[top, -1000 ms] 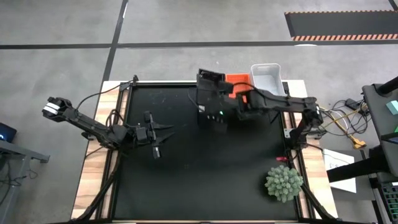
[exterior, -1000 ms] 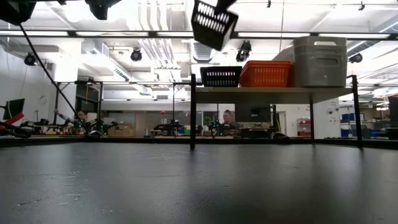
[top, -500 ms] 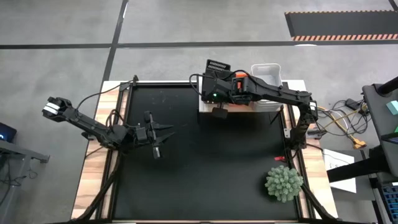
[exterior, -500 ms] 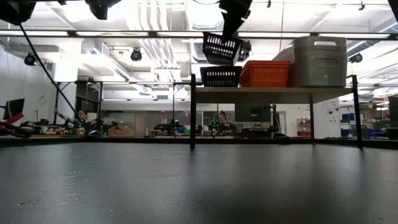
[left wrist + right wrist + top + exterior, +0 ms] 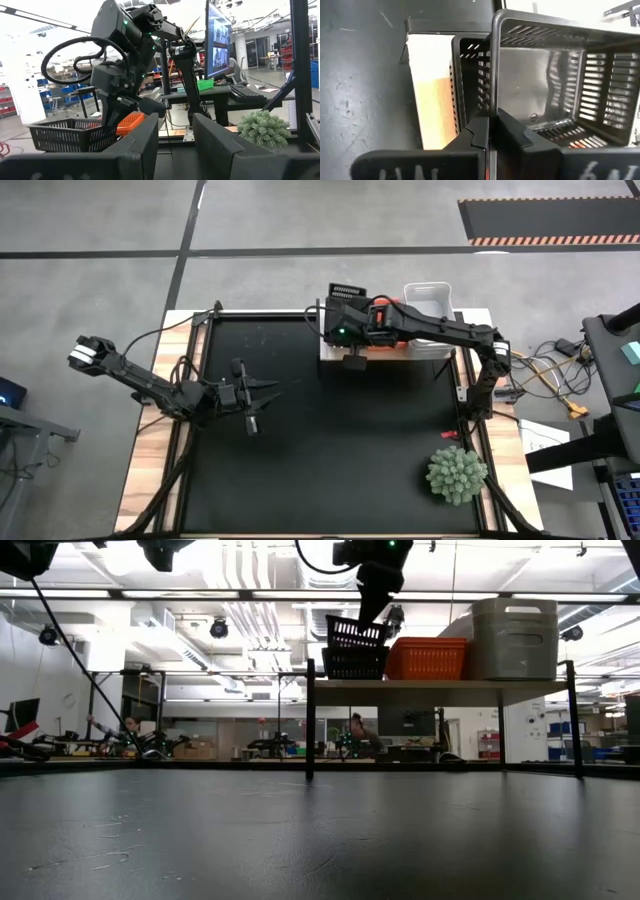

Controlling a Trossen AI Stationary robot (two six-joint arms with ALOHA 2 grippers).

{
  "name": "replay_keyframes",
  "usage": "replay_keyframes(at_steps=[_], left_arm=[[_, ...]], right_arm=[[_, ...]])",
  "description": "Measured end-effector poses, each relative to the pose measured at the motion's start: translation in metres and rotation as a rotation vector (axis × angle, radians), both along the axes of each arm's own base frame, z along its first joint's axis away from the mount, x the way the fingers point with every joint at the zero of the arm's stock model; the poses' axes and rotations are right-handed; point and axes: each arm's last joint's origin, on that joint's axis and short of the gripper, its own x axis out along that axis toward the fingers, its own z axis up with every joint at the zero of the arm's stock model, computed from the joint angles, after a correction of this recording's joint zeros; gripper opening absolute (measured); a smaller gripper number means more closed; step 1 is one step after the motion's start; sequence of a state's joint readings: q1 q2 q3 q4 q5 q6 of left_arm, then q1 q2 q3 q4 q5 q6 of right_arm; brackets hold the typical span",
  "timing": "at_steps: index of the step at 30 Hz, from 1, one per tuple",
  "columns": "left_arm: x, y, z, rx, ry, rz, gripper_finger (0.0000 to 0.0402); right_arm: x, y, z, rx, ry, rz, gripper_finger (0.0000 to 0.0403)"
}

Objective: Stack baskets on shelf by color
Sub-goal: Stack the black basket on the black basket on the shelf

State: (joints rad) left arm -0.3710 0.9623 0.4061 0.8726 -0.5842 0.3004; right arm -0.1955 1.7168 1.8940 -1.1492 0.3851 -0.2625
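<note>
My right gripper [image 5: 368,615] is shut on a black slatted basket [image 5: 357,635] over the left end of the light-wood shelf [image 5: 440,686]. The basket is tilted, and its bottom dips into a second black basket [image 5: 352,665] that stands on the shelf. An orange basket [image 5: 428,658] and a white basket [image 5: 514,638] stand beside it on the shelf. In the high view the held basket [image 5: 348,288] is at the table's far edge. My left gripper [image 5: 265,390] is open and empty, low over the mat's left middle. My right gripper pinches one side wall of the black basket at its rim [image 5: 492,75], with one finger inside the basket and one outside. The fingers come from above, pointing down. The basket hangs tilted below them, its lower part inside the black basket [image 5: 465,85] on the shelf.
A green spiky plant [image 5: 457,473] stands at the mat's near right corner. The shelf's bare wood [image 5: 335,352] shows under my right wrist. The black mat [image 5: 330,450] covers the table between the arms. People show in the room beyond the table.
My right gripper has carried the black basket toward the table's far edge and then down. The basket has become less tilted, and its bottom now sits in the black basket on the shelf.
</note>
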Motion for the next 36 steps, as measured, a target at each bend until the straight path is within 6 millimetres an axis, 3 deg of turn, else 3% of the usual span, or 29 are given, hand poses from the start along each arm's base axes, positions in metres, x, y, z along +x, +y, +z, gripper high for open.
replay_keyframes(at_steps=[8,17,25,30,36], left_arm=[[0.0,0.0,0.0,-0.001,0.0,0.0,0.0106],[0.0,0.0,0.0,-0.001,0.0,-0.001,0.0106],[0.0,0.0,0.0,-0.002,0.0,0.0,0.0106],[0.0,0.0,0.0,-0.001,0.0,0.0,0.0106],[0.0,0.0,0.0,0.001,0.0,0.0,0.0106]], right_arm=[[0.001,0.0,0.0,-0.008,0.0,0.015,0.0042],[0.001,0.0,0.001,-0.015,-0.001,0.012,0.0101],[0.0,0.007,0.023,-0.014,-0.081,0.004,0.014],[0.003,0.007,0.037,-0.024,-0.173,-0.005,0.0144],[0.01,0.002,0.037,-0.041,-0.241,-0.004,0.0112]])
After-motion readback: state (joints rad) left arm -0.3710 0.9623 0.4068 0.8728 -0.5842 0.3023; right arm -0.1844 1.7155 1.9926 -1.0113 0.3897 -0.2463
